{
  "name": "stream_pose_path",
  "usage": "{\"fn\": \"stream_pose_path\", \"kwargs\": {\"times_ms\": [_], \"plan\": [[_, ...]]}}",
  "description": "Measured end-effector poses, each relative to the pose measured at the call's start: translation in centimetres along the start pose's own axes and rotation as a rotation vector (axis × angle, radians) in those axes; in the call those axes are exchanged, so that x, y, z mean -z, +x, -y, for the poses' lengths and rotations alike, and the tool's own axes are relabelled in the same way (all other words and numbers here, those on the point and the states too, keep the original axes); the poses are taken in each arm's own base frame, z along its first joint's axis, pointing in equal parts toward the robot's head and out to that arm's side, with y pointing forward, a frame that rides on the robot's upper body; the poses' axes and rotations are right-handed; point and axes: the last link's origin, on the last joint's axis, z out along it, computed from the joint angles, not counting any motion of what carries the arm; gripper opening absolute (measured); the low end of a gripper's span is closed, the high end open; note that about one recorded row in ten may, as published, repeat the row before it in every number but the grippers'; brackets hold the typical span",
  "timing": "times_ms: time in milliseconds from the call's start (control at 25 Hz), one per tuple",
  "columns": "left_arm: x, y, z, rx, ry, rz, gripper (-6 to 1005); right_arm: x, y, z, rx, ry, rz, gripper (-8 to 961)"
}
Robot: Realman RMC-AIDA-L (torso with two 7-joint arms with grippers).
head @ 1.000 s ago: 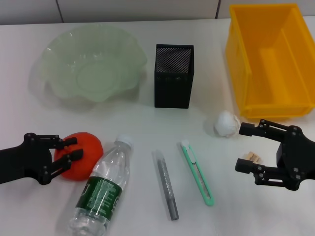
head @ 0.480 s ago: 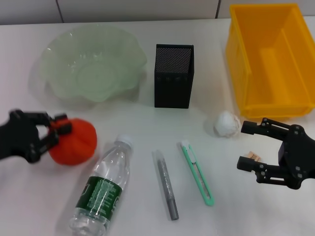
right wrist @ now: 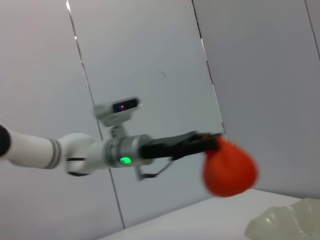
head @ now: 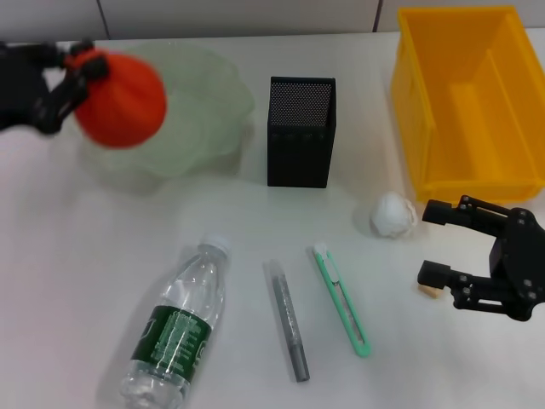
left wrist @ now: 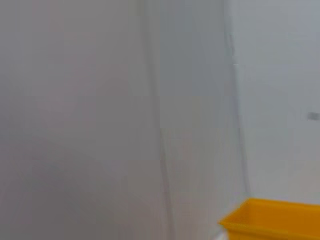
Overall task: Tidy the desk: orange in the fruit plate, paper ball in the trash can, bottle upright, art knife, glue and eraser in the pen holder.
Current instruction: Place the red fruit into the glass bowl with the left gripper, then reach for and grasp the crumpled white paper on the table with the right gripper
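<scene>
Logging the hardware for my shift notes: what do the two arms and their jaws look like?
Both grippers, left gripper and right gripper, are matte black with angular linkage jaws. The right wrist view shows the left arm white, grey-banded, with a green light and a small camera on top.

I see a smooth matt white tabletop [head: 85,281], a glossy yellow plastic trash can [head: 409,102], a black metal mesh pen holder [head: 300,141], a translucent glassy fruit plate [head: 217,102], a clear plastic bottle [head: 177,324] and a crumpled paper ball [head: 392,214].

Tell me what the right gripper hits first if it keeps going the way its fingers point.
The right gripper points toward the robot's left. Probably the paper ball comes first; it sits just off the upper finger, though depth is unclear.
</scene>
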Motion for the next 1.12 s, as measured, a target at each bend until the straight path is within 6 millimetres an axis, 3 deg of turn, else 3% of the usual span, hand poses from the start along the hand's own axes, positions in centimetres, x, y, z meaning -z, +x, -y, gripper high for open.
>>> {"fn": "stream_pose_path", "kwargs": {"times_ms": [200,440,640,720,920,1120], "plan": [[-4.7,-1.0,2.8,0.068,0.144,0.074,156,0.6,-1.6,-0.1,-0.047,-0.029,0.033,798],[-7.5,-2.8,3.1,0.106,0.186,0.169,226,2.1,-4.8,-0.1,-0.039,-0.015,0.103,797],[-7.5,-2.9,3.1,0.104,0.192,0.174,315,2.6,-9.0,1.8,-0.064,0.079,-0.010,797],[-6.2,-2.7,2.8,0.106,0.175,0.150,351,2.0,-11.0,2.4,-0.096,0.109,-0.097,798],[-3.8,-2.4,0.0,0.125,0.014,0.094,573,-1.4,-16.2,3.0,-0.117,0.234,-0.343,798],[-2.1,-3.1,-2.4,0.154,-0.087,0.079,808,-5.5,-18.8,2.9,-0.190,0.363,-0.564,797]]}}
